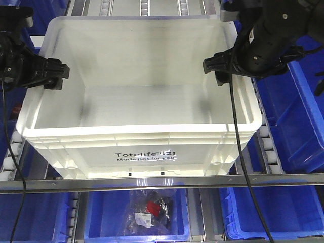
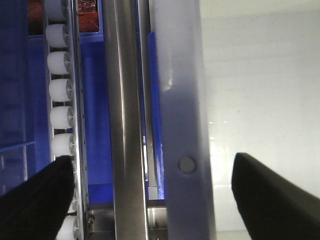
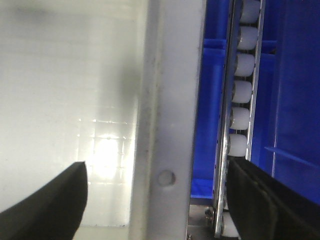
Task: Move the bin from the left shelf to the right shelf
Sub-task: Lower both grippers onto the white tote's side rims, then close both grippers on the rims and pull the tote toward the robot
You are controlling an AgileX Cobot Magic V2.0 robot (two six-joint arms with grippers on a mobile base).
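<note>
The white bin (image 1: 142, 152), printed "Totelife 521", stands on the shelf rollers and is empty inside. My left gripper (image 1: 50, 73) is open and straddles the bin's left rim (image 2: 182, 100). One finger (image 2: 35, 200) is outside by the rollers and the other finger (image 2: 272, 200) is inside the bin; neither touches the rim. My right gripper (image 1: 220, 66) is open and straddles the right rim (image 3: 167, 100). One finger (image 3: 45, 205) is inside the bin and the other finger (image 3: 270, 205) is outside; both stand apart from the rim.
Blue bins (image 1: 298, 111) stand to the right. A lower blue bin (image 1: 101, 223) holds bagged items. White roller rails run along both sides of the bin (image 2: 60, 90) (image 3: 242, 100). A metal front rail (image 1: 283, 179) crosses below the bin.
</note>
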